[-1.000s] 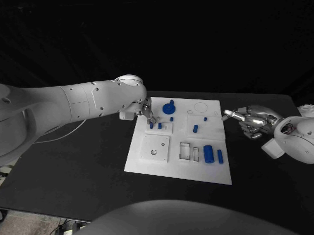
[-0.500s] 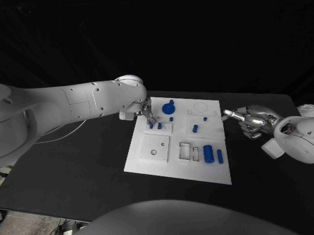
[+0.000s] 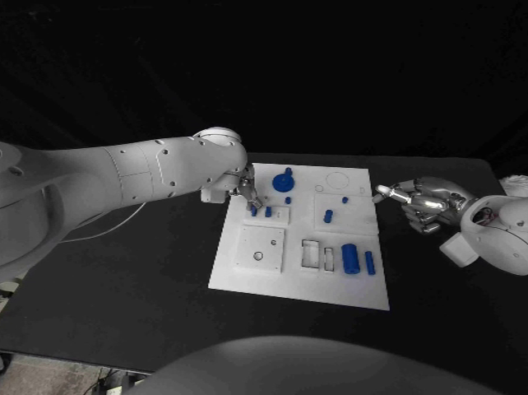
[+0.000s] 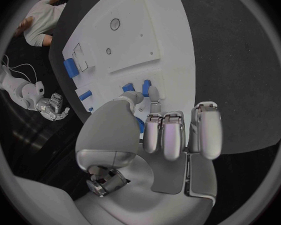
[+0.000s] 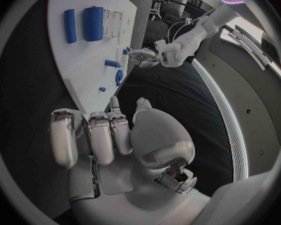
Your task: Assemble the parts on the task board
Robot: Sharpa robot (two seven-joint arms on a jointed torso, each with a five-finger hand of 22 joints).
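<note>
The white task board (image 3: 264,271) lies in the middle of the black table. Two short blue pegs (image 3: 255,211) stand side by side in a small raised block near its far left corner. My left hand (image 3: 247,191) reaches down over them; in the left wrist view its thumb and one finger (image 4: 154,92) close around a peg (image 4: 147,84), the other fingers curled in. A blue gear (image 3: 284,180) sits just beyond. My right hand (image 3: 421,204) hovers off the board's right edge with curled fingers and nothing in it.
A thick blue cylinder (image 3: 350,258) and a thin blue bar (image 3: 370,262) lie near the board's right front. Small blue pieces (image 3: 328,216) stand mid-board. A square plate with a hole (image 3: 261,247) and empty slots (image 3: 312,255) are at the front.
</note>
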